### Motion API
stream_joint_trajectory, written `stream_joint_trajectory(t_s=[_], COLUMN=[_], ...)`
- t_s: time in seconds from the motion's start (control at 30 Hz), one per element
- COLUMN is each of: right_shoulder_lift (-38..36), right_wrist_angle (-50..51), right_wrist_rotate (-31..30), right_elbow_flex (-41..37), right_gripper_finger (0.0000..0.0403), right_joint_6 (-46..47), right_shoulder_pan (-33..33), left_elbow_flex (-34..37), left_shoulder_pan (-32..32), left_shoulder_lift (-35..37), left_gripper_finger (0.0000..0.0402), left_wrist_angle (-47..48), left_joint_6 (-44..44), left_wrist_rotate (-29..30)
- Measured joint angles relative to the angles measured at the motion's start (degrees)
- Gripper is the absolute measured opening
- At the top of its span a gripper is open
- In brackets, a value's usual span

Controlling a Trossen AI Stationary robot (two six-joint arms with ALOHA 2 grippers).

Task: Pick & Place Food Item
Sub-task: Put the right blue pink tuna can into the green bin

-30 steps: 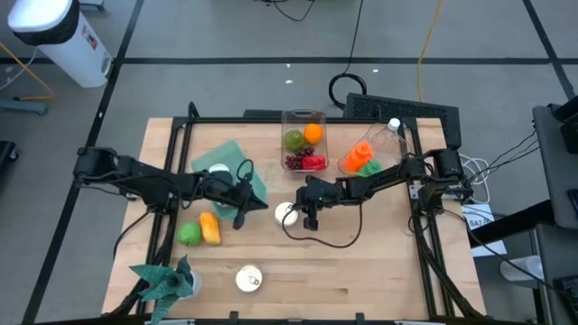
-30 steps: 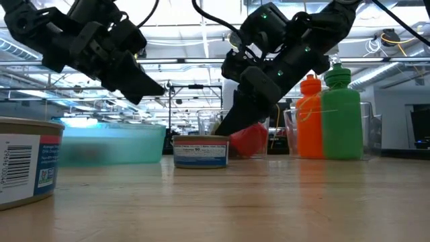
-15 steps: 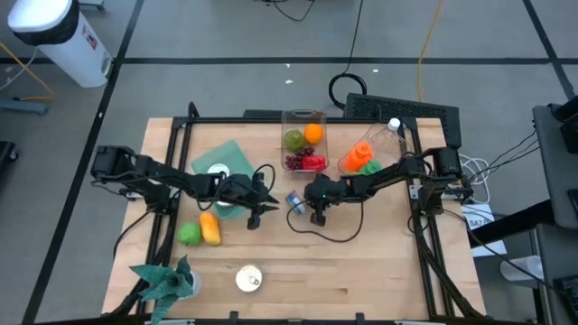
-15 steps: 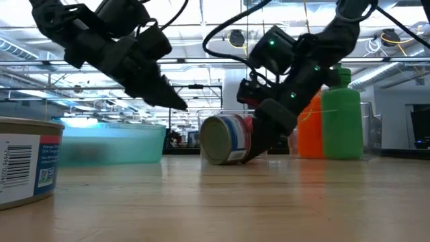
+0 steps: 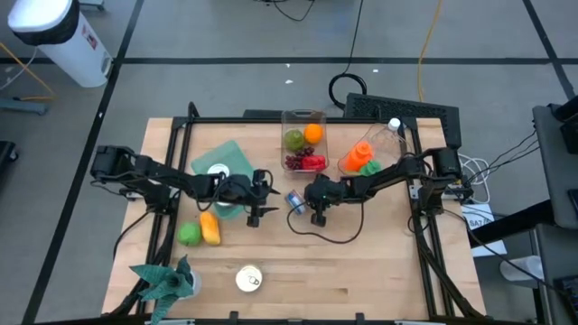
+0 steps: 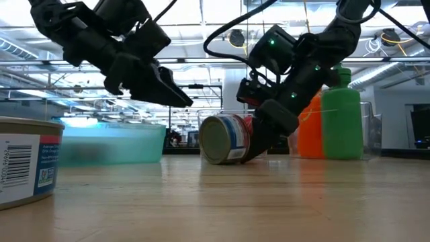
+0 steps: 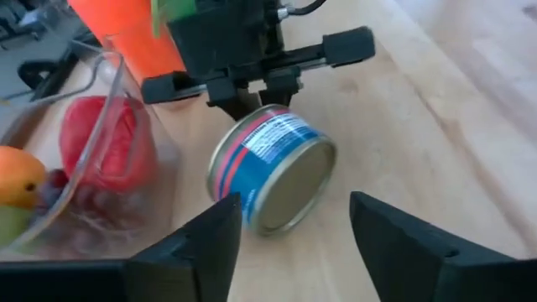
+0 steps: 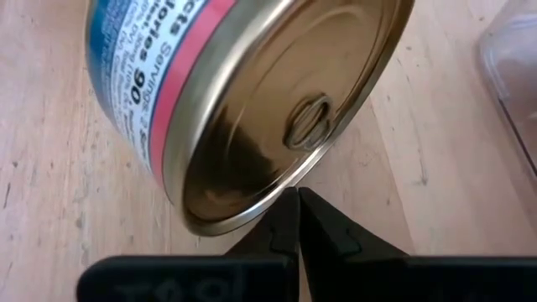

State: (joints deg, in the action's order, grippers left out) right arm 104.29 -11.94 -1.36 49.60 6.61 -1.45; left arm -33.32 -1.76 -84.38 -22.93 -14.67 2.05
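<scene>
Both robot arms are built from matte black, blocky links. The left black arm [image 5: 172, 181] shows at the middle left of the high view, the right black arm [image 5: 379, 178] at the middle right. A thin black cable [image 5: 325, 236] loops under the right one. A small green light [image 6: 271, 42] glows on its wrist housing.

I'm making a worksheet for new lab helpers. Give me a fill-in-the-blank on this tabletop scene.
1. The tin can between the two tools is tipped onto its ____.
2. The right tool, touching the can's rim, has its fingers ____.
3. The left tool, facing the can, has its fingers ____.
4. Beside the green bottle stands a bottle coloured ____.

Missing words: side; shut; open; orange
</scene>
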Motion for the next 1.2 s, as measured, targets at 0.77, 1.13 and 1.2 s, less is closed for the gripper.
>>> stream_joint_trajectory(t_s=[0.77,1.13,1.2], right_shoulder_lift=[0.1,0.1,0.1], right_wrist_angle=[-10.5,-11.1,-11.3], right_wrist_rotate=[-0.3,-0.3,-0.4], right_elbow_flex=[0.0,0.0,0.0], right_gripper_finger=[0.0,0.0,0.0], right_joint_6=[-5.5,-7.9,-9.0], right_shoulder_pan=[-0.4,-0.6,-0.5], left_elbow_flex=[-14.0,-15.9,-15.9], left_shoulder_pan=[0.3,1.4,1.6], left_shoulder_lift=[-11.0,-12.5,-12.5], left_gripper_finger=[0.0248,0.0249,0.0248], left_wrist_angle=[11.3,12.3,12.3], left_joint_6=[-15.1,-15.7,-16.3], left_wrist_rotate=[5.4,5.0,4.9])
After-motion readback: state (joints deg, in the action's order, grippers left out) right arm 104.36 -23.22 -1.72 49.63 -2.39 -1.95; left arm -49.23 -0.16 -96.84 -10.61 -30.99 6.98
